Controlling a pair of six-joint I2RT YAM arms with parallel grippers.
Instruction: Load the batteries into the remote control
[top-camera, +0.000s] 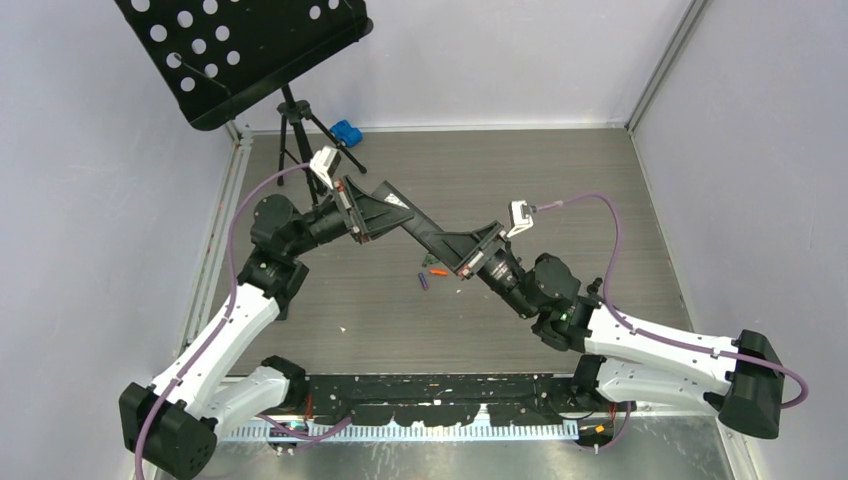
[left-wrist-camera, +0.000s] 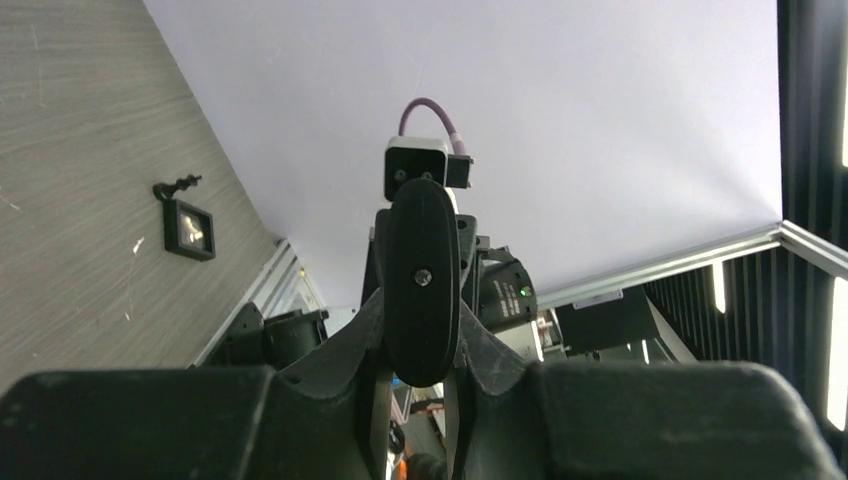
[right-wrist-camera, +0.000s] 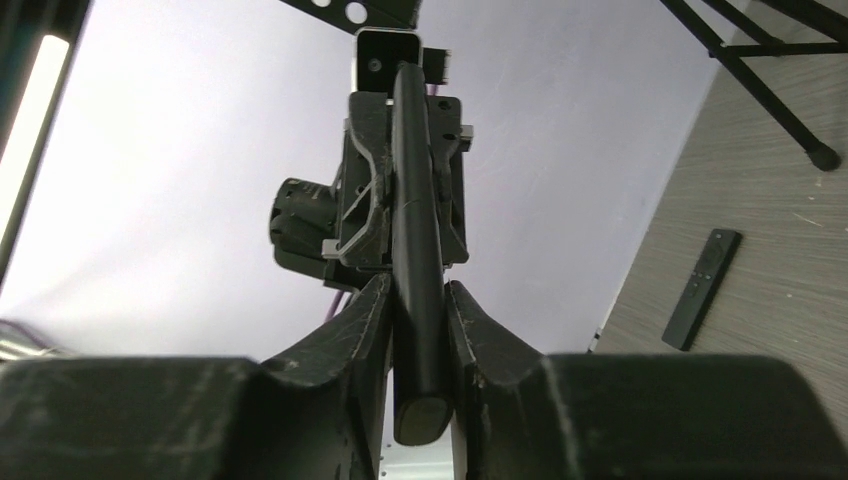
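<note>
Batteries (top-camera: 437, 272) lie, seemingly, beneath right hand (top-camera: 436, 242).

The remote control (right-wrist-camera: 417, 250) hangs over the desk's middle, the left gripper (left-wrist-camera: 422, 335) clamped on its left end, the right gripper (right-wrist-camera: 418, 330) on its right; the batteries (top-camera: 440, 272) lie on the desk just below, toward the near edge; a stand (top-camera: 291, 105) occupies the far left corner.

Left end effector (top-camera: 400, 214) and right end effector (top-camera: 440, 243) meet, both clamped.
</note>
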